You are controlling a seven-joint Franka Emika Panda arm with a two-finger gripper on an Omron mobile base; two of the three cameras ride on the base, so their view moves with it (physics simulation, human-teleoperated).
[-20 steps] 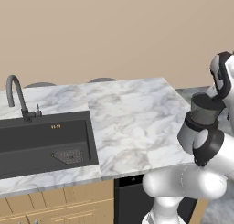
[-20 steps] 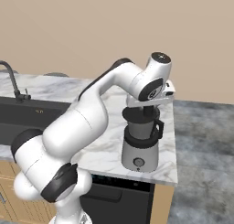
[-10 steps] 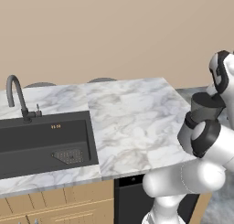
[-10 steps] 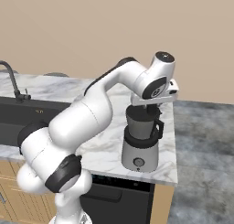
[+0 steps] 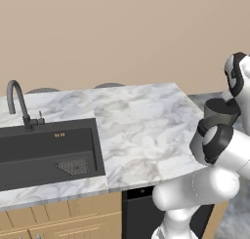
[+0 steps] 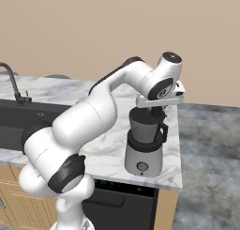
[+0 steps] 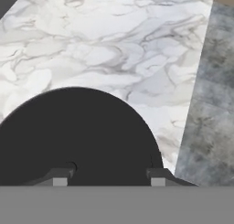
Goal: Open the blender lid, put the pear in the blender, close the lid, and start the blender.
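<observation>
Your gripper [image 7: 109, 177] sits directly over the blender lid [image 7: 77, 136], its two fingers [image 7: 59, 178] held well apart, with the black disc between them; the knob itself is hidden, so you cannot tell whether it is actually pinched. In the hand view the lid takes up the lower left, with marble tabletop [image 7: 114, 49] from 10 to 1 o'clock and grey floor [image 7: 210, 104] at 3 o'clock.

From the right base view, your gripper [image 6: 151, 111] hangs just above the dark jar of the blender [image 6: 144, 147], at its 12 o'clock. The blender stands near the tabletop's [image 6: 112, 144] front right corner, jar handle toward 3 o'clock, knob facing front.

In the left base view the blender [image 5: 219, 113] peeks out behind the arm at 3 o'clock; the sink [image 5: 46, 152] lies at 9 o'clock, with the tap [image 5: 18, 104] behind it.
</observation>
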